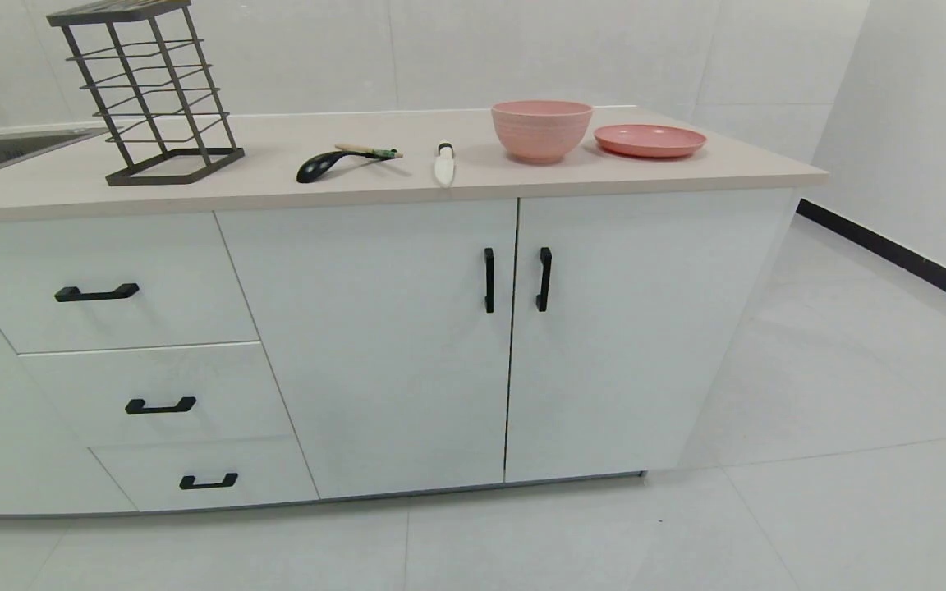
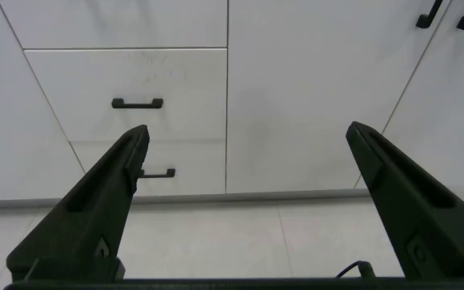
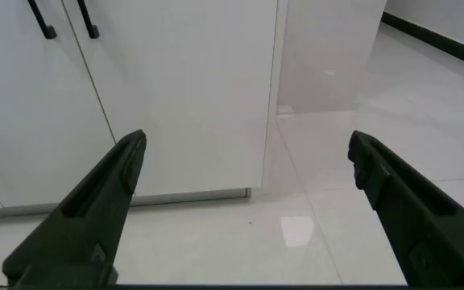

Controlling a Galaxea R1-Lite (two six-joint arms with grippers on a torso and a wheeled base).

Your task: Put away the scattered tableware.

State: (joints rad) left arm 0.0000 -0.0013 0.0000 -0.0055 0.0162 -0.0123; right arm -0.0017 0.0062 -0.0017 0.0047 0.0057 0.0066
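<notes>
Tableware lies loose on the countertop [image 1: 276, 187]: pink bowl [image 1: 541, 130] just beside pink plate [image 1: 649, 140], white knife [image 1: 444, 164] and black spoon [image 1: 321, 166] nearer the wire rack [image 1: 149, 90], the likely storage place. The left gripper [image 2: 248, 133] and right gripper [image 3: 246, 141] are spread and empty, above counter height before the cabinets.

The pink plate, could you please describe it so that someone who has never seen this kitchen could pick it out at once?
Look along the beige counter above the white cabinets to its right end. There, right of the pink bowl, lies the plate. It shares the bowl's colour but is flat and shallow, and is the last thing before the counter's end.
</notes>
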